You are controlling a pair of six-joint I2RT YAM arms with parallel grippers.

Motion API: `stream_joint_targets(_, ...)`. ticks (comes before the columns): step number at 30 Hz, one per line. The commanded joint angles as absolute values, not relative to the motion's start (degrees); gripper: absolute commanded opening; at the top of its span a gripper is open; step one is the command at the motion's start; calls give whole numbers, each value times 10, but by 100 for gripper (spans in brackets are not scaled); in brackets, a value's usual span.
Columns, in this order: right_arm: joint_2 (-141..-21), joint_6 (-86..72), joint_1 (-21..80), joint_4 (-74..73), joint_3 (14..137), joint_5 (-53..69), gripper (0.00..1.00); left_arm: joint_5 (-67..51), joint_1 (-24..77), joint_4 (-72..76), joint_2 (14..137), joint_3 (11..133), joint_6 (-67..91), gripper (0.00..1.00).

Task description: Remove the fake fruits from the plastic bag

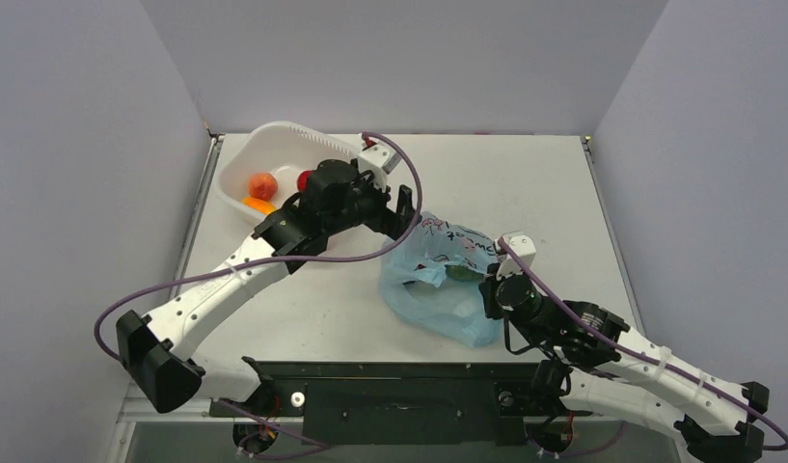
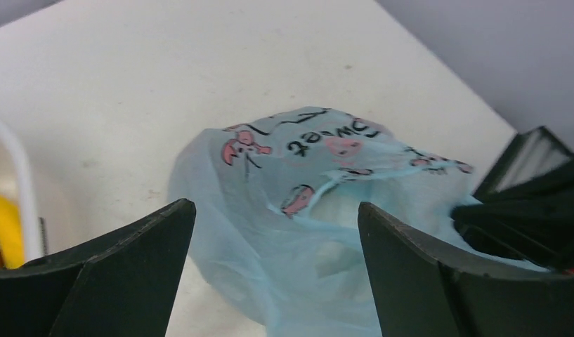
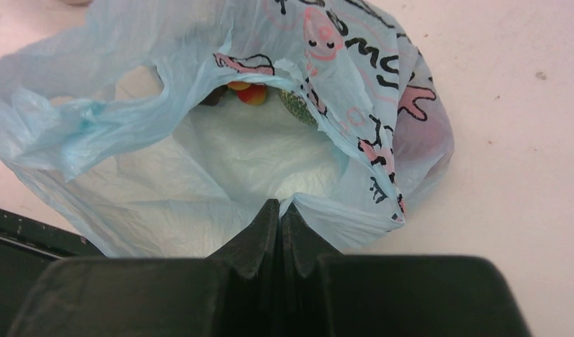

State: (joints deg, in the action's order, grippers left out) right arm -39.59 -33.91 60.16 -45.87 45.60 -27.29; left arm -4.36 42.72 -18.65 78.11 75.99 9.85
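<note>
Two sets of fingers work the plastic bag (image 1: 438,294). Left fingers (image 2: 129,267) spread wide, empty, hovering at bag's far-left edge. Right fingers (image 3: 259,235) closed, pinching bag's near rim, mouth gaping. Fake fruits (image 3: 250,93) left inside, a red-orange one and green gourd (image 3: 296,105) just beside it, sit deep at far end, right and near of left fingers; right arm nearer. Bag thin, crinkly, light blue, pink prints. Other fruits already in white tub (image 1: 274,145), far left on tabletop (image 1: 525,183).
</note>
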Motion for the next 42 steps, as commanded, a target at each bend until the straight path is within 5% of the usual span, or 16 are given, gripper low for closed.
stream_joint_targets(1, -378, -316, 606, -463, 491, -315, 0, -99, 445, -156, 688, 735, 256, 82)
stream_joint_targets(8, -348, -320, 606, -433, 470, -265, 0, -90, 552, 28, 556, 576, 418, 79)
stream_joint_targets(19, -283, -316, 607, -415, 447, -258, 0, 121, 750, -49, 687, 623, 340, 74)
stream_joint_targets(23, -264, -315, 612, -409, 441, -252, 0, 194, 757, -77, 737, 630, 338, 69)
stream_joint_targets(30, -264, -311, 625, -409, 441, -232, 0, 191, 742, -173, 849, 722, 324, 69)
stream_joint_targets(42, -283, -373, 651, -385, 412, -166, 0, 183, 653, -213, 927, 699, 330, 70)
